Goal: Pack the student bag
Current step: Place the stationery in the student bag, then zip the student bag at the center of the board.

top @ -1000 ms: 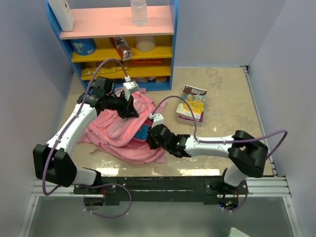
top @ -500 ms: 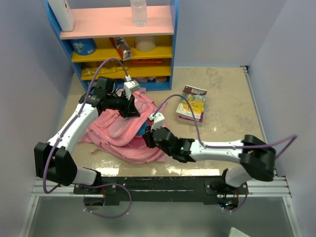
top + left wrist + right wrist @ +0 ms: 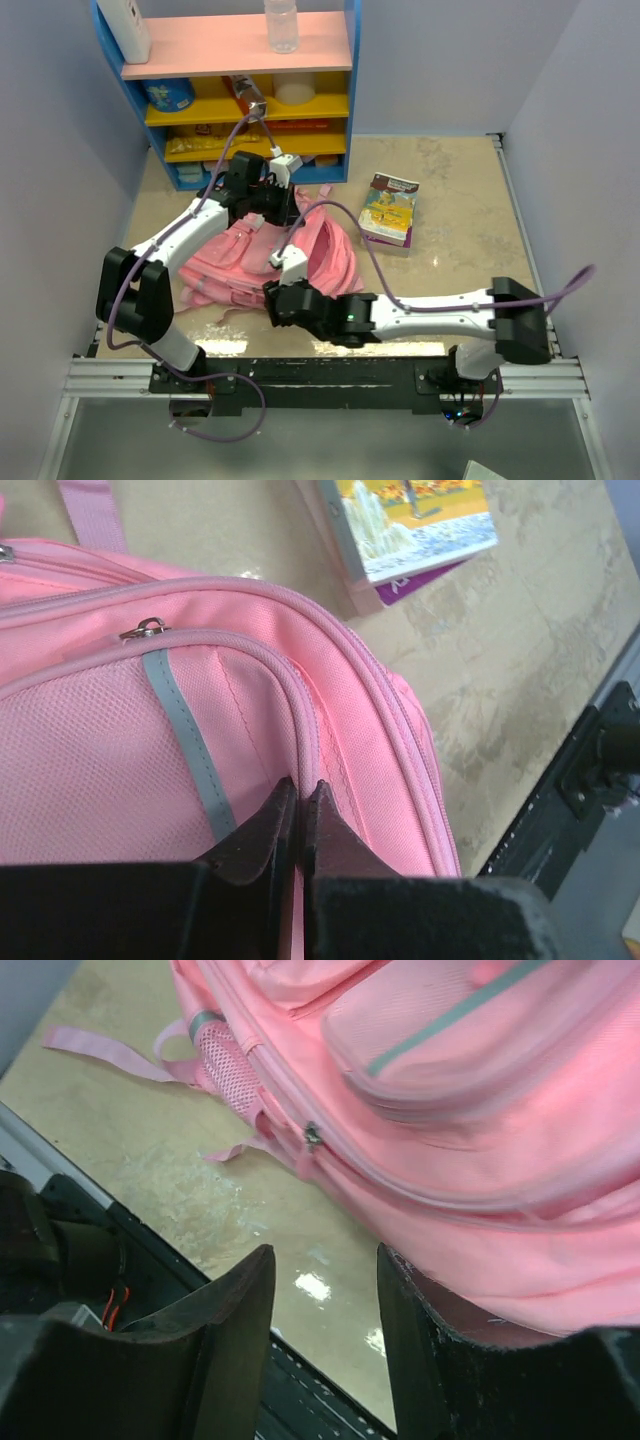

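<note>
Indoors, beige table (image 3: 460,200), lilac walls (image 3: 450,60), left jaws clamp student bag (image 3: 330,250), right jaws apart.

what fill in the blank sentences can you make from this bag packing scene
1. The left pincer is shut on the student bag, whose fabric is coloured ____.
2. The right pincer has its fingers ____, with nothing between them.
3. On the table, to the right of the bag in the top view, lies a colourful ____.
Missing words: pink; open; book.
</note>
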Motion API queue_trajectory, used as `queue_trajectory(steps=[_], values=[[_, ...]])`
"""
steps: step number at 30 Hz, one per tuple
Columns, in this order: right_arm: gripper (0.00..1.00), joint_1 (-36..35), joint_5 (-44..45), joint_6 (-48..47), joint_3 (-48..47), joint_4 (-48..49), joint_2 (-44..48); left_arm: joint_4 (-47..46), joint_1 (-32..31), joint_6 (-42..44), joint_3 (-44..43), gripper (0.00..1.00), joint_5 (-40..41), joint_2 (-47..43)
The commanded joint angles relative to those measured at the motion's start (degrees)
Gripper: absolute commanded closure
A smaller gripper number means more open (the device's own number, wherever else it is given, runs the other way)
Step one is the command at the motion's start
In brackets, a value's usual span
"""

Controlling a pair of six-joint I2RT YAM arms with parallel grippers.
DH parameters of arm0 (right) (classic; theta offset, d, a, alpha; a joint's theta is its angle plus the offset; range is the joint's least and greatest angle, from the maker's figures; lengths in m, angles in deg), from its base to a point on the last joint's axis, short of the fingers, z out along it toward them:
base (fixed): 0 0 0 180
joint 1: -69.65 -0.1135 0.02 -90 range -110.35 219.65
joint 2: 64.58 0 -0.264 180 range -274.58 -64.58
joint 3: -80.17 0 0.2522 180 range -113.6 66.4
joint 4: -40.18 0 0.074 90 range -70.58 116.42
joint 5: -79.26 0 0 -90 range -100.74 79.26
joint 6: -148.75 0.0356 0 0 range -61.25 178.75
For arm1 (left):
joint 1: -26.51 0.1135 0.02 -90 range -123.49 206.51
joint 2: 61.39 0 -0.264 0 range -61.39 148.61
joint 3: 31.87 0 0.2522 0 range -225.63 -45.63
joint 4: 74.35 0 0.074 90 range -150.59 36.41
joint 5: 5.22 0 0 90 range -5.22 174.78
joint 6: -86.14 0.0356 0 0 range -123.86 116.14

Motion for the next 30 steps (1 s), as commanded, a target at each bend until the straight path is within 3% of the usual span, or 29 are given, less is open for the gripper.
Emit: queue_trajectory(steps=[1, 9, 19, 27, 30], values=[[0.51, -0.59, -1.46, 2.66, -10.69, -7.77, -11.06, -10.43, 1.90, -2.93, 2.44, 1.00, 11.72, -0.95], [0.44, -0.50, 0.99, 2.40, -17.91, -7.17, -21.44, -9.46, 2.07, -3.81, 0.07, 1.00, 13.30, -0.60], [0.44, 0.11, 8.91, 0.99, -18.35, 0.47, -26.71, -10.60, 2.16, -3.64, 1.48, 1.00, 12.86, -1.74], [0.51, 1.78, 10.05, 1.78, -18.70, 5.48, -28.22, -10.96, 2.07, -3.55, 2.01, 1.00, 11.98, -1.92], [0.57, 1.87, 10.58, 1.78, -19.50, 5.48, -28.83, -11.31, 2.16, -3.37, 2.36, 1.00, 11.54, -2.18]])
